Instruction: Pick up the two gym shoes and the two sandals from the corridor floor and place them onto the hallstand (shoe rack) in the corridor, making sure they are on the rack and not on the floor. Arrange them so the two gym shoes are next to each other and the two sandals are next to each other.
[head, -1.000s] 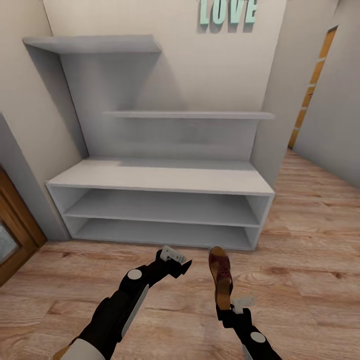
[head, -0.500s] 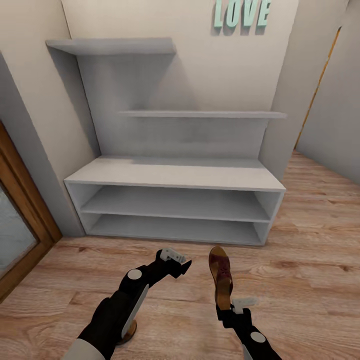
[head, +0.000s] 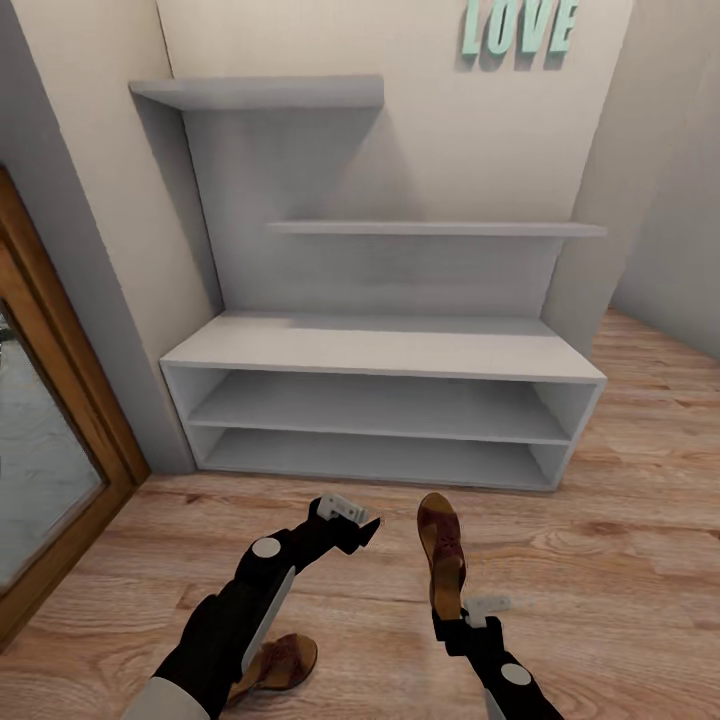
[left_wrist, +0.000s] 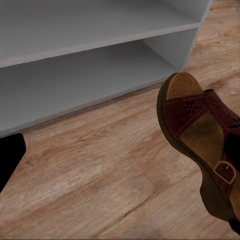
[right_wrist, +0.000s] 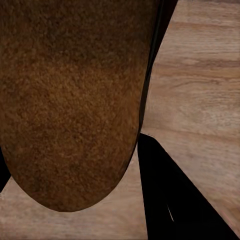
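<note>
Head view gives us our right gripper (head: 462, 612) clamped on a heeled brown sandal with dark red straps, toe aimed at the low white hallstand (head: 385, 352); second sandal (head: 277, 662) lies on the wood-grain floor (head: 620, 560). Left wrist view adds strap cut-outs (left_wrist: 186, 107). Left gripper (head: 350, 522): fingers' spread unclear to us

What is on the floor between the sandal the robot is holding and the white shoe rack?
Nothing: in the head view, only bare floor separates the held sandal from the shoe rack.
</note>
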